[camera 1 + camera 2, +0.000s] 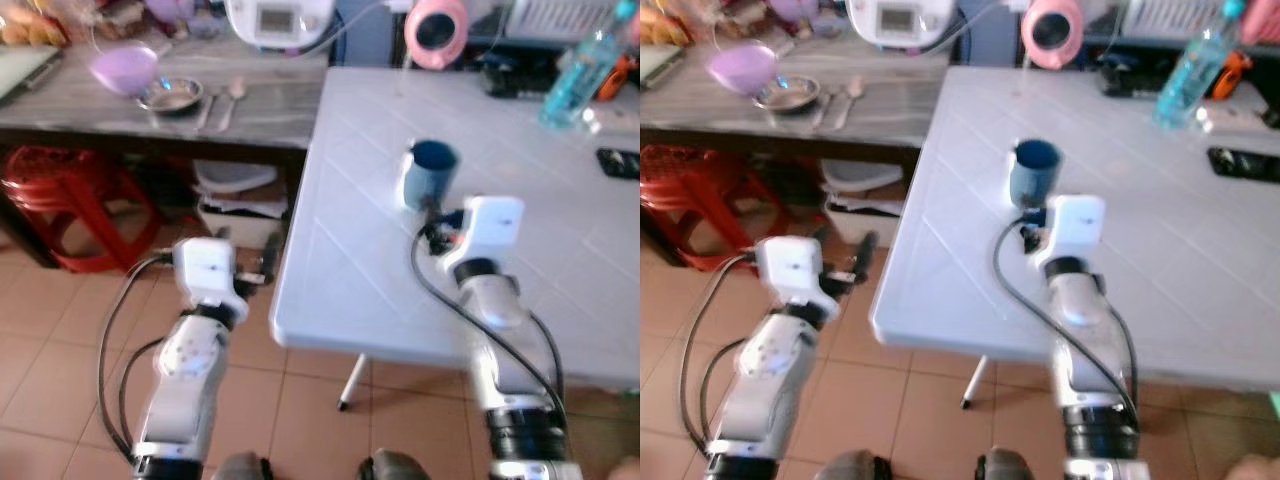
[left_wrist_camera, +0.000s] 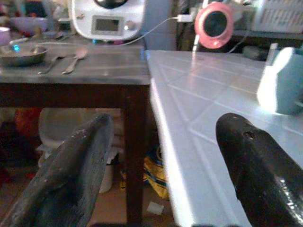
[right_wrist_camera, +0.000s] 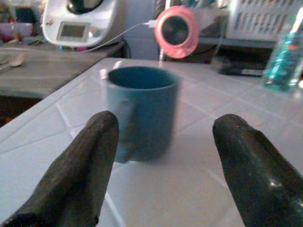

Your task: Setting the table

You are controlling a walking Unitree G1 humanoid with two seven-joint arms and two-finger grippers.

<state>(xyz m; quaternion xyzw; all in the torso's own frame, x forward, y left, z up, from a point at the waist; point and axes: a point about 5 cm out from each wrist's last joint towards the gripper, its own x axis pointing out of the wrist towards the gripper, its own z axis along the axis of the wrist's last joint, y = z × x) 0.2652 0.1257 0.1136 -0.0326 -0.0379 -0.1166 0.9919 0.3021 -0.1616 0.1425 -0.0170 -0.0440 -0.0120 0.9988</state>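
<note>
Gaping right claw (image 3: 158, 165) facing cylindrical blue mug (image 3: 142, 111)

Both silver arms are stretched out forward. Right hand (image 3: 161, 165) sits low over the worktop (image 1: 560, 280) with its two black fingers (image 3: 83, 165) spread wide apart, nothing between them. Left hand (image 2: 161, 165) hangs out past the worktop edge, fingers (image 2: 75, 175) spread wide too, gripping nothing.

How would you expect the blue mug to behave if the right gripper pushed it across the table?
The blue mug looks rigid and probably slides easily on the smooth white table. Upright and fairly tall, it may tip if pushed high. The open right gripper faces it.
</note>
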